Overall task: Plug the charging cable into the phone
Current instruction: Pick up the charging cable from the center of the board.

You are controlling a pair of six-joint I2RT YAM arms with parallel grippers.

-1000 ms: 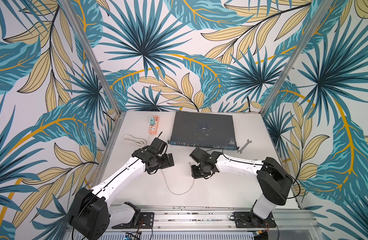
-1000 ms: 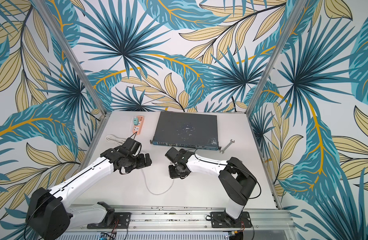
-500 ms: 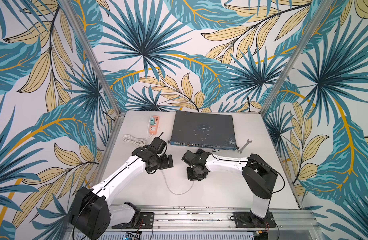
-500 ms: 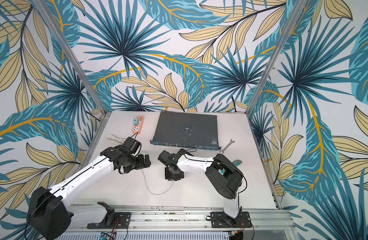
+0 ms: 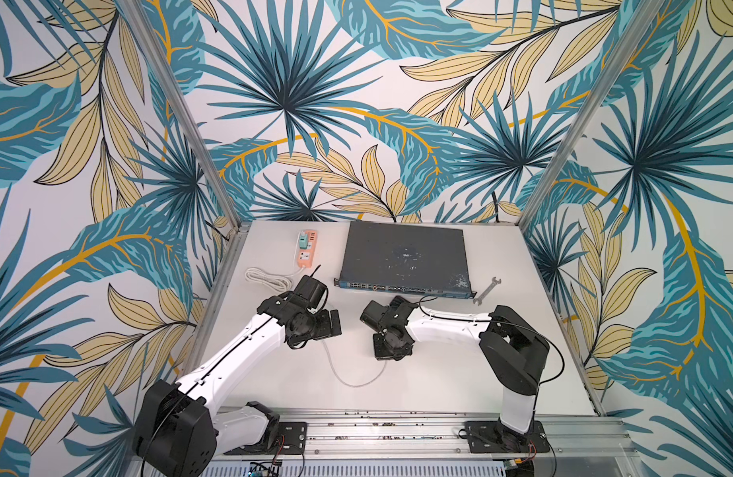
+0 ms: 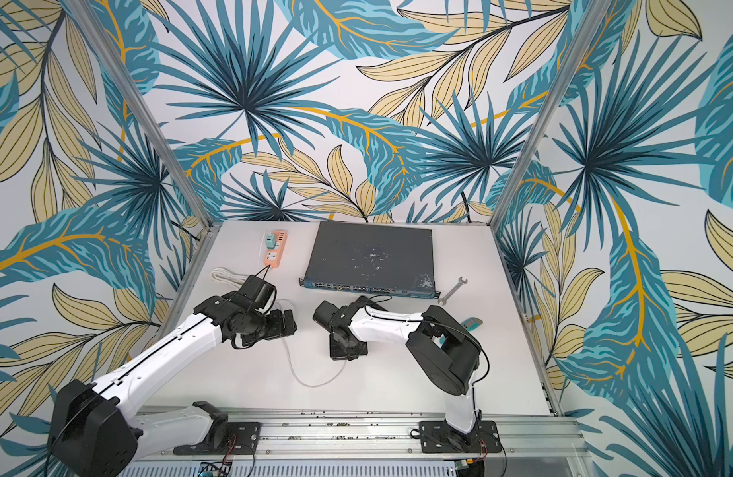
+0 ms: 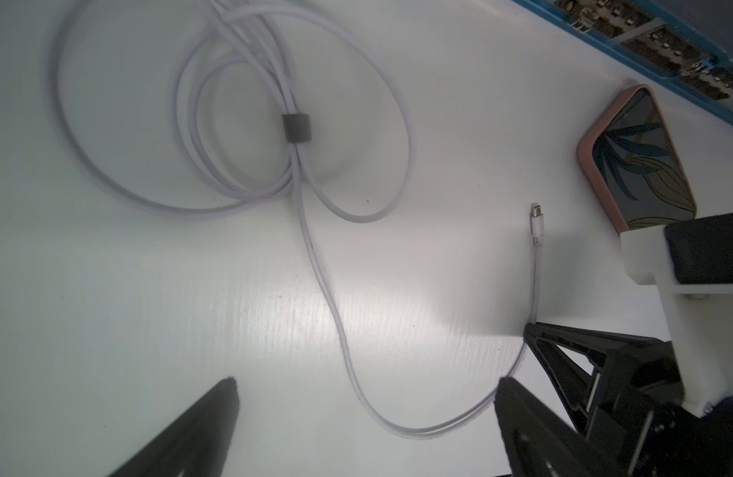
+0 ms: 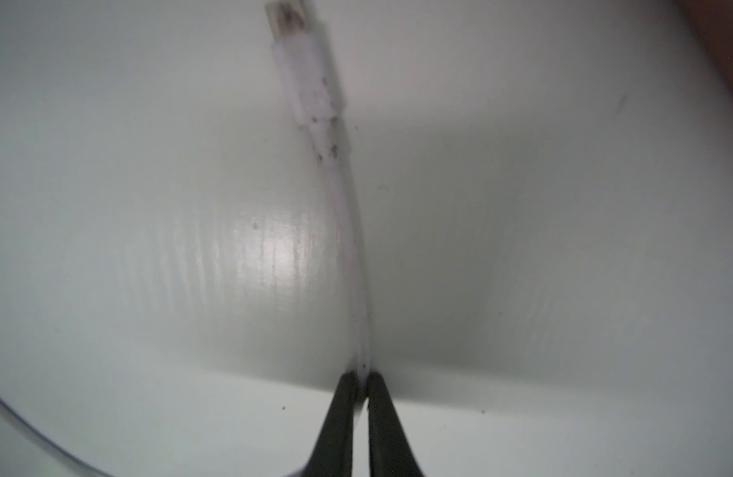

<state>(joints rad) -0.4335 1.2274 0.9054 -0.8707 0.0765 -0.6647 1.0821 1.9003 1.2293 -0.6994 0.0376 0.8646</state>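
Note:
The thin white charging cable [image 7: 315,264] lies loosely coiled on the table, bound by a dark tie [image 7: 295,128]. Its loose loop shows in both top views [image 5: 356,382] [image 6: 315,382]. My right gripper [image 8: 362,380] is shut on the cable a short way behind the connector [image 8: 302,74], which points ahead just above the table. In the left wrist view the connector [image 7: 537,214] points past the left of the phone [image 7: 641,165], which has a black screen and pink edge and lies flat in front of the switch. My left gripper [image 7: 366,384] hangs open over the cable's loop. In both top views the right arm hides the phone.
A dark grey network switch [image 5: 404,258] sits at the back. Left of it is an orange power strip [image 5: 306,247] with its thicker coiled cord [image 5: 269,278]. A wrench [image 5: 486,291] lies to the right of the switch. A small teal object [image 6: 474,323] sits behind the right arm.
My right gripper has hardly moved across the table and its jaws have closed on the cable near the connector. The left arm has stayed almost still, jaws wide.

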